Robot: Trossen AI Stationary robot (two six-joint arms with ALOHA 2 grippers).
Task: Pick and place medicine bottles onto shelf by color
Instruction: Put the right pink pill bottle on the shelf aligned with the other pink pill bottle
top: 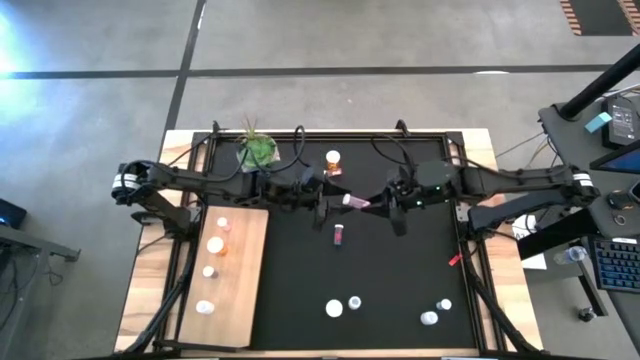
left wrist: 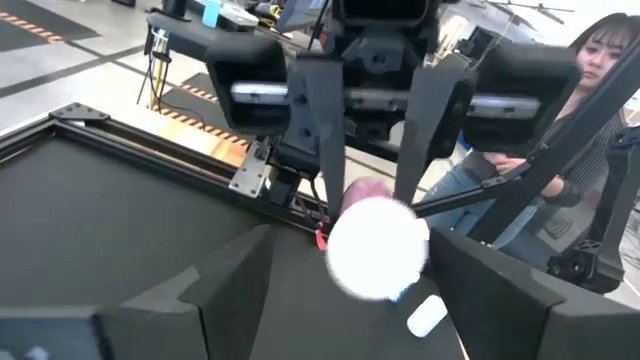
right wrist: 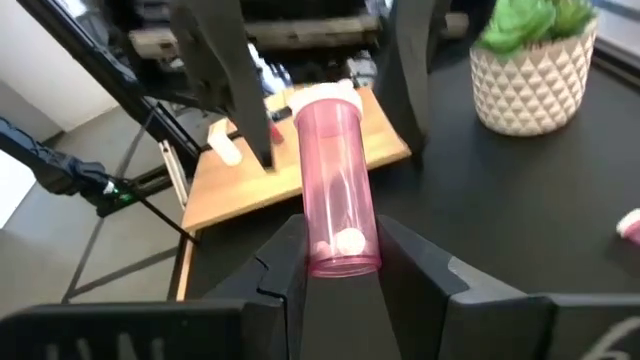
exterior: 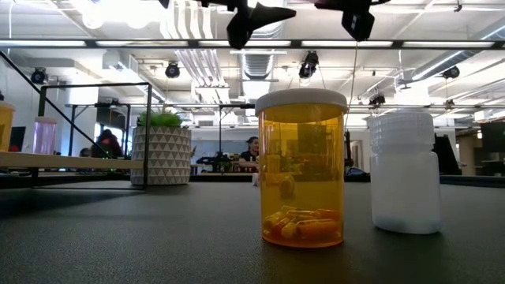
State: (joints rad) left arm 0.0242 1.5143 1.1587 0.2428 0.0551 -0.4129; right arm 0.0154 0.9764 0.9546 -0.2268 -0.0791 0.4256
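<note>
Held item: a small pink translucent plastic pill bottle with a white cap sits in the right pincer, above the upper middle of the black mat in the high view, where it shows at.
Right pincer: clamped on the bottle's base end, a few pills visible just above its fingers.
Long axis: lying roughly level, cap end pointing left in the high view, straight at the left pincer.
Left pincer: spread wide, with the white cap between its fingers in its own wrist view; whether they touch the bottle I cannot tell.
Key relation: the two pincers face each other across the bottle, looking like a handover; the left arm is the nearer one to the shelf.
Destination: the pale rounded plywood shelf board lies at lower left in the high view and carries several small bottles already.
Loose bottles: a maroon one lies just below the pincers; others stand along the mat's lower edge.
Judgement: the left pincer likely needs to close before the right lets go.
</note>
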